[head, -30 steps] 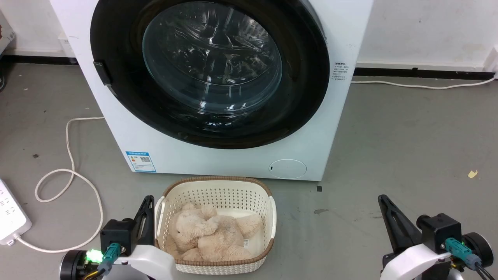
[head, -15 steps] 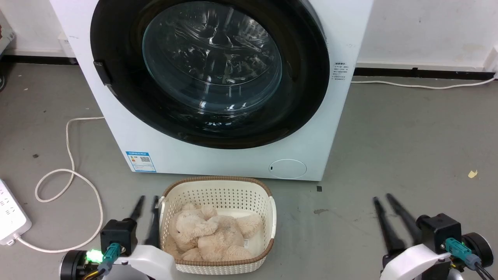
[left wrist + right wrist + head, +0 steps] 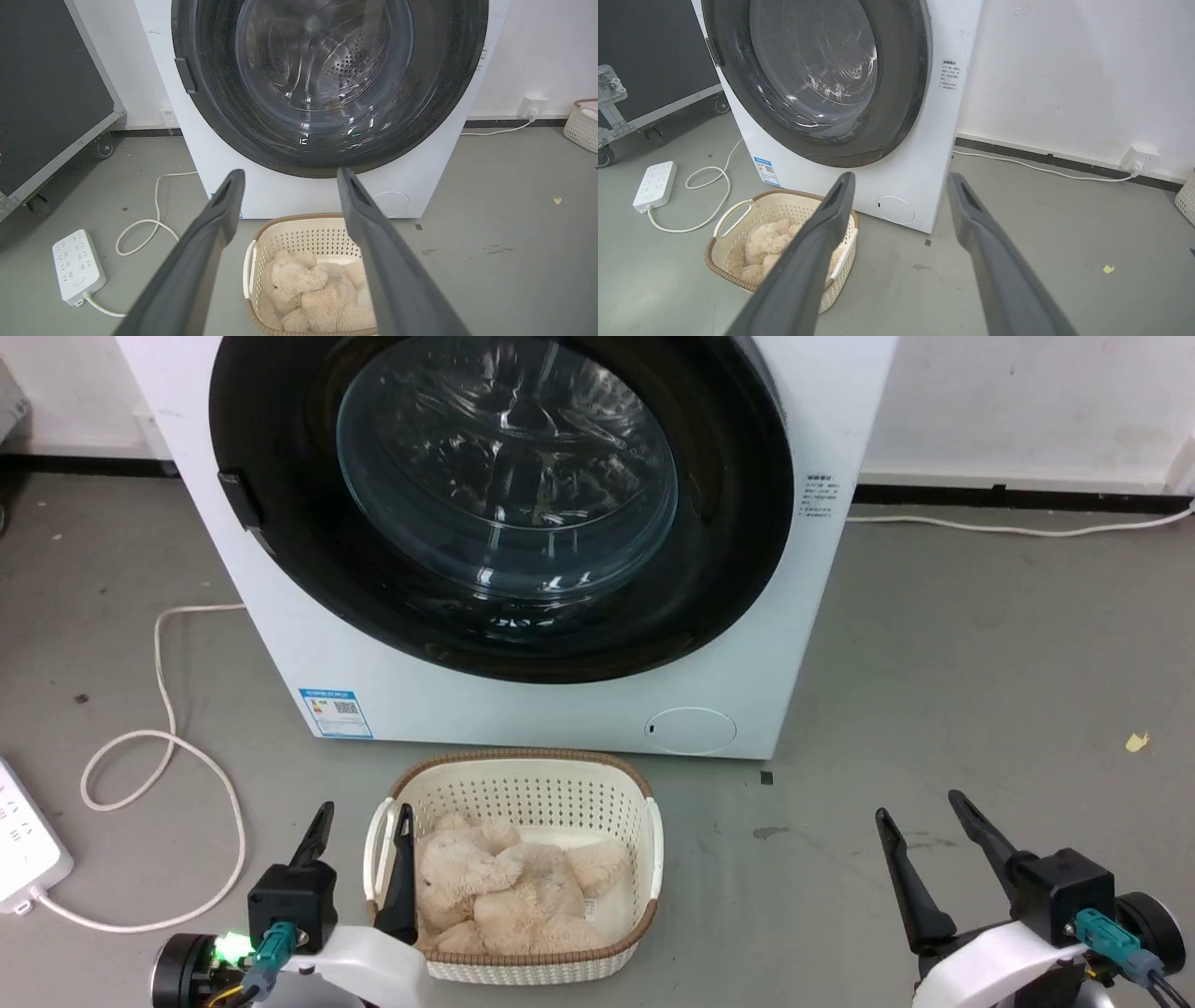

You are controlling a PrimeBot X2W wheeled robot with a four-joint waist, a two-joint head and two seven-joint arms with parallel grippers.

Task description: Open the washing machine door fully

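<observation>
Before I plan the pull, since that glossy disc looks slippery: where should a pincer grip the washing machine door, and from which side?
Probably the small black tab jutting from the left rim of the washing machine door, approached from the robot's left. The rest is smooth ring and bulging glass, with no graspable edge showing while it sits shut.

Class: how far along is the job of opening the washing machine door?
Done: nothing; the washing machine door sits shut. In hand: left hand and right hand are open, low, well short of the door. Left: grip the door, swing it fully open.
</observation>
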